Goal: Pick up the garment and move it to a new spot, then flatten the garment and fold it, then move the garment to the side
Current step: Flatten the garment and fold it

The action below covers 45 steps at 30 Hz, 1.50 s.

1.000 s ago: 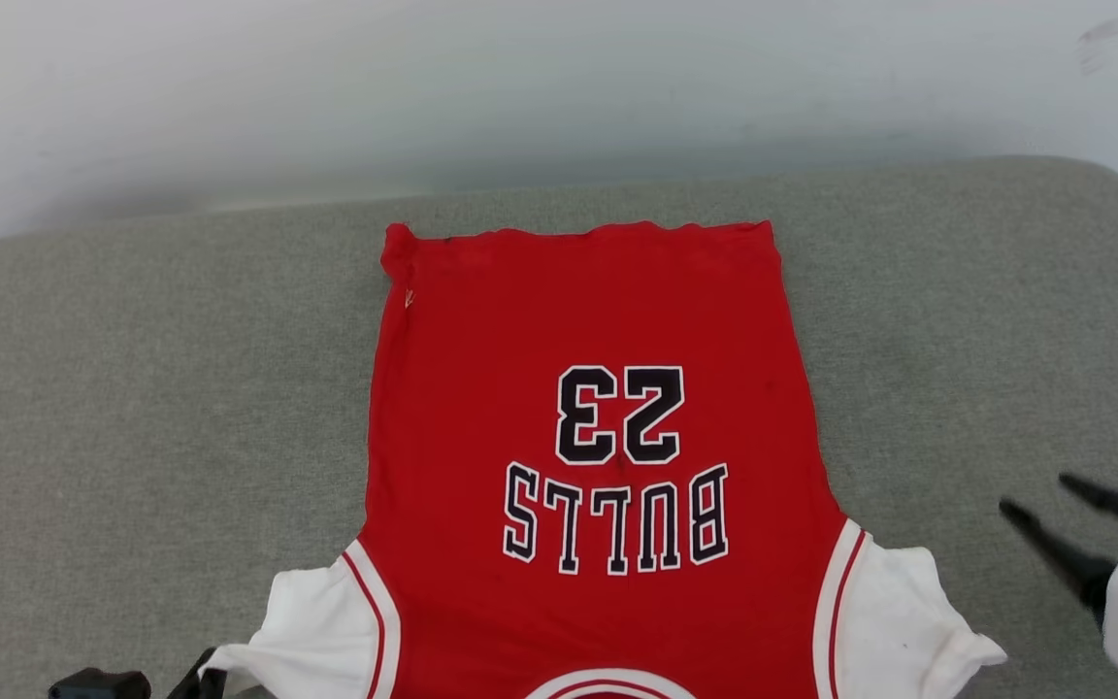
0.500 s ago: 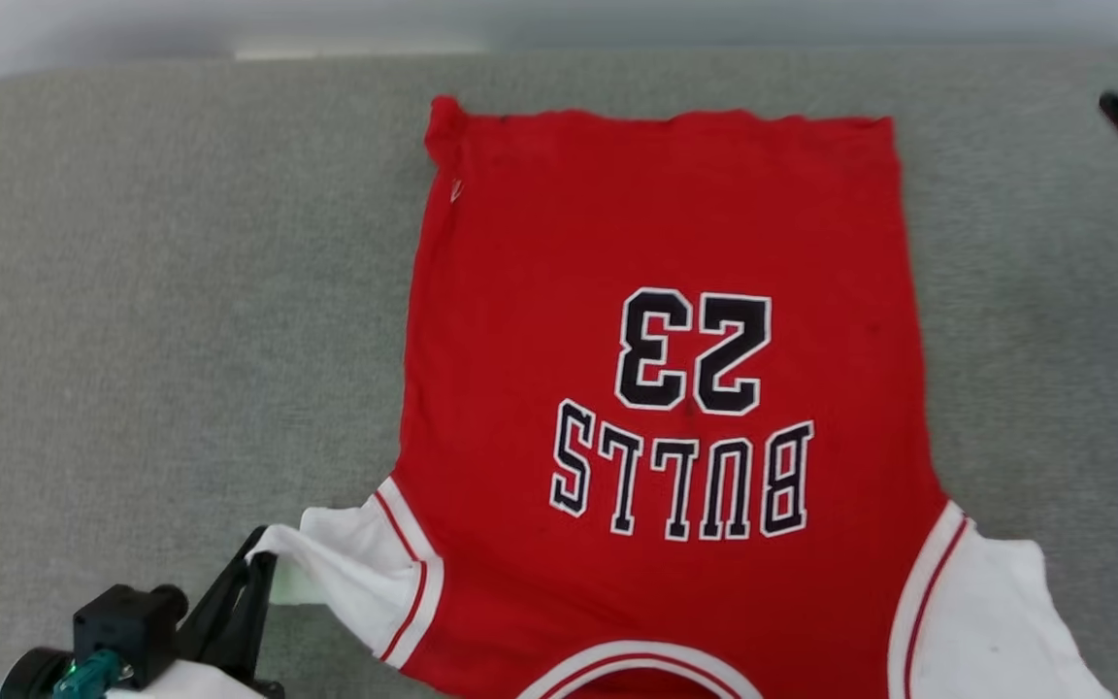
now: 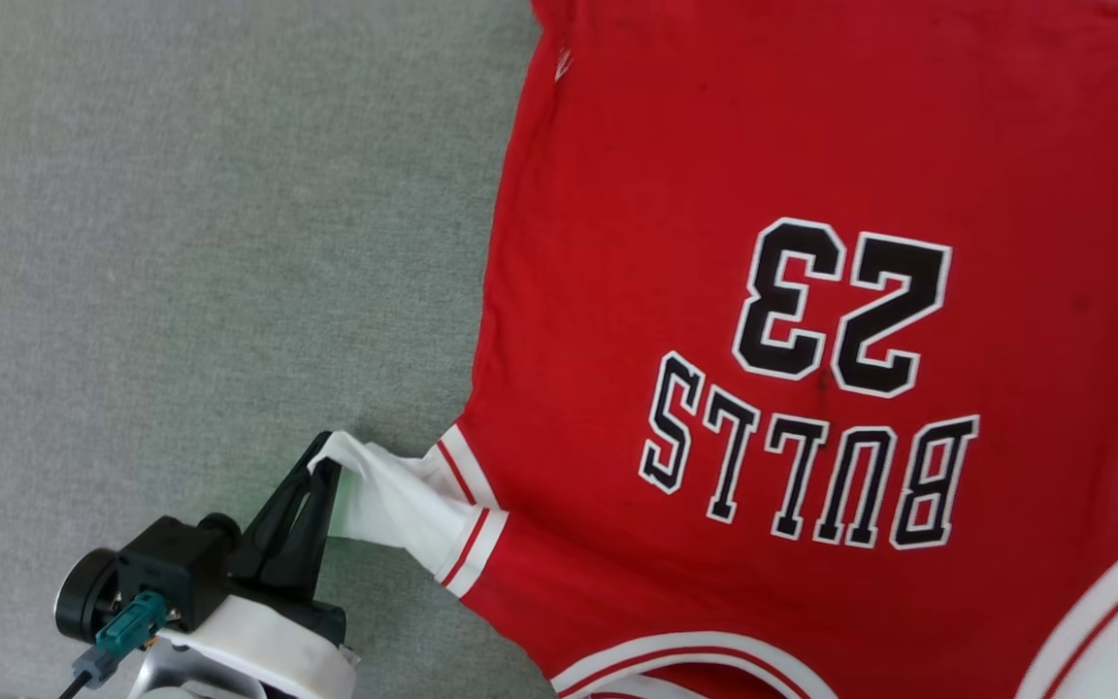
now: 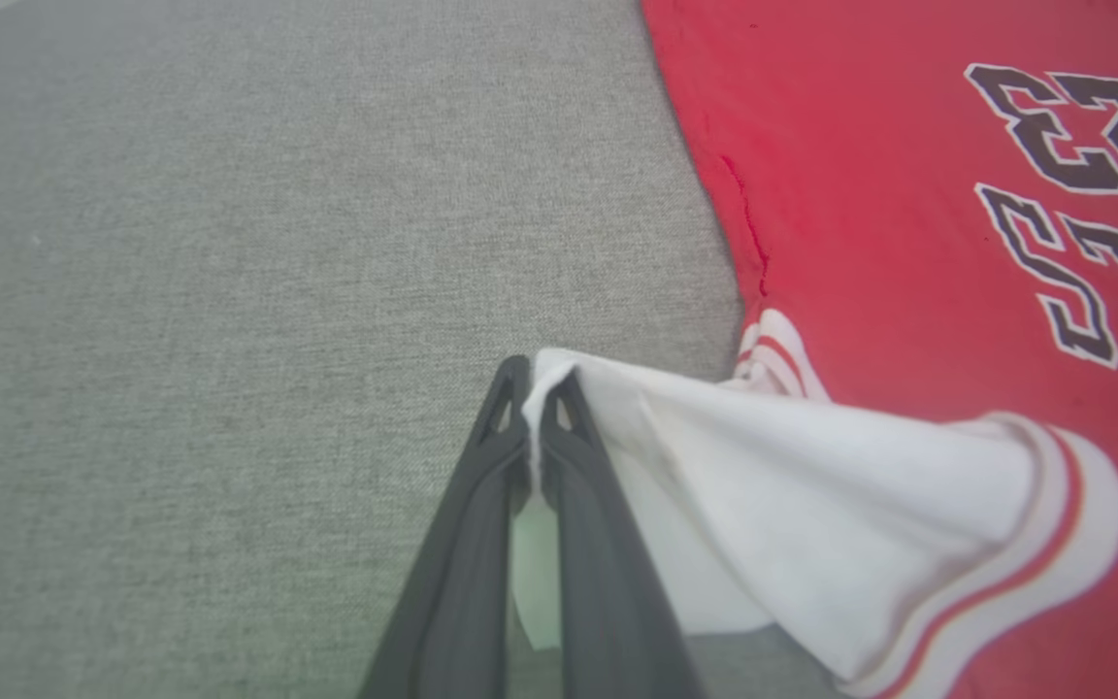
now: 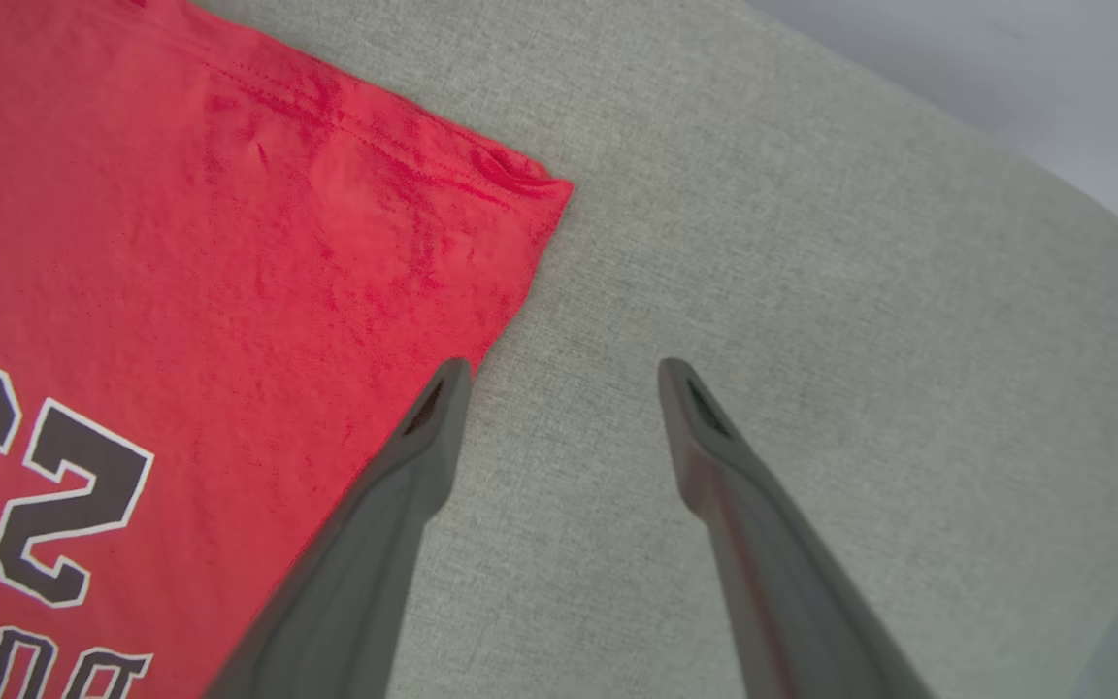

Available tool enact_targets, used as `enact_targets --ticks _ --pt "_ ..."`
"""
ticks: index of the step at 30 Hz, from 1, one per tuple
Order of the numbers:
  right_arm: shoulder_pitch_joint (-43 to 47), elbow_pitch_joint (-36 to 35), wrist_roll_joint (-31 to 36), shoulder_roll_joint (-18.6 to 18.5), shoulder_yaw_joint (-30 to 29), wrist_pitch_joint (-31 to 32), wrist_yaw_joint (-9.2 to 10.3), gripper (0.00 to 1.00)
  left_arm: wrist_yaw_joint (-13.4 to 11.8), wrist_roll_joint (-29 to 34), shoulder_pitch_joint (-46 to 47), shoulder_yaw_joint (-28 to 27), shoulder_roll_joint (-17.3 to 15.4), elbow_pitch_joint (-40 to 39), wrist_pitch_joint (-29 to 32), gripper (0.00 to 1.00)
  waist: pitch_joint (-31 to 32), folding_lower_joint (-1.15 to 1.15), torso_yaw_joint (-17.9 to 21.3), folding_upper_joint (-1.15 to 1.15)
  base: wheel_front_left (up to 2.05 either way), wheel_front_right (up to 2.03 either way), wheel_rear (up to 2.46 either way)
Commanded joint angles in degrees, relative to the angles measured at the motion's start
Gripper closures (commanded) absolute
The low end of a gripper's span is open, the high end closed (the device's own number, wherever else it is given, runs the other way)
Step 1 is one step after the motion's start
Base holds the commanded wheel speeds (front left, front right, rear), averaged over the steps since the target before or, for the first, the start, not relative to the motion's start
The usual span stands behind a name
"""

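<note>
The garment (image 3: 714, 243) is a red T-shirt with white sleeves, printed "BULLS 23", lying flat on a grey fabric surface with its hem away from me. My left gripper (image 3: 318, 464) is shut on the edge of the white sleeve (image 3: 394, 500) at the lower left and lifts it off the surface. The left wrist view shows that sleeve (image 4: 811, 505) pinched between the closed fingers (image 4: 481, 485). My right gripper (image 5: 559, 374) stands open above bare grey fabric, just beside the garment's side edge (image 5: 481, 320) near a hem corner (image 5: 530, 189), holding nothing.
Grey upholstered surface (image 3: 180, 243) stretches wide to the left of the garment. In the right wrist view its rounded edge (image 5: 1054, 194) curves past a pale floor or wall at the upper right.
The head camera has tilted down and shifted, so the garment looks larger and further right. My left gripper has moved over the surface with the white sleeve, pulling it along. The right gripper has left the head view.
</note>
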<state>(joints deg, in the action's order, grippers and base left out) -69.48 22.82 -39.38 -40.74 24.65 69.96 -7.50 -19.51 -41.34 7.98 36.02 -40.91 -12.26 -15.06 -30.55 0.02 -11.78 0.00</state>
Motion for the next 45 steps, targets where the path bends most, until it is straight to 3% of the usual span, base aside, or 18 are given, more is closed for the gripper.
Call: enact_targets --ticks 1,5,13,14,15,21,28,37,45 --pt "-1.09 0.76 1.12 0.94 -0.56 1.06 0.02 0.0 0.33 0.71 1.24 -0.29 0.63 0.28 -0.15 1.0 -3.44 -0.02 -2.95 0.0 0.0 0.0 0.0" --pt "0.46 2.86 4.39 3.31 -2.8 3.5 0.02 0.0 1.32 2.55 2.53 -1.07 2.98 0.43 -0.15 1.0 -6.81 -0.02 -4.56 0.0 0.0 0.0 0.0" --pt "8.37 3.36 4.3 4.74 -2.84 3.06 0.01 0.0 2.08 4.45 2.44 -2.74 4.3 0.05 -0.15 1.0 -8.16 -0.02 -4.82 0.0 0.0 0.0 0.0" --pt "8.85 2.99 4.32 4.54 -2.9 2.8 0.01 0.55 2.22 4.65 2.45 -2.88 4.41 -0.03 -0.15 1.0 -8.16 -0.02 -4.77 0.0 0.0 0.0 0.0" --pt "8.89 2.56 4.16 4.4 -3.25 2.54 0.01 1.0 2.31 4.95 2.43 -3.13 4.56 -0.13 -0.15 1.0 -8.07 -0.02 -4.66 0.0 0.0 0.0 0.0" --pt "6.26 -0.74 4.54 3.63 -3.14 -0.41 0.01 1.0 2.54 5.5 0.67 -4.52 5.02 0.47 -0.15 1.0 -4.92 -0.02 -2.9 0.0 0.0 0.0 0.0" --pt "5.74 -3.61 0.38 3.01 -0.4 -3.32 0.02 1.0 2.26 5.97 -2.5 -5.98 4.63 1.06 -0.15 1.0 2.24 -0.02 0.52 0.0 0.0 0.0 0.0" --pt "15.5 -11.62 -8.54 -4.83 4.84 -7.25 0.02 1.0 0.65 5.14 -7.13 -6.77 2.83 0.63 0.19 1.0 9.95 -0.02 5.23 0.0 0.0 0.0 0.0" --pt "35.19 -21.35 -16.47 -14.2 1.95 -15.47 0.03 1.0 -1.17 4.2 -11.13 -7.67 1.41 -0.34 0.53 1.0 14.44 -0.02 8.33 0.0 0.0 0.0 0.0"
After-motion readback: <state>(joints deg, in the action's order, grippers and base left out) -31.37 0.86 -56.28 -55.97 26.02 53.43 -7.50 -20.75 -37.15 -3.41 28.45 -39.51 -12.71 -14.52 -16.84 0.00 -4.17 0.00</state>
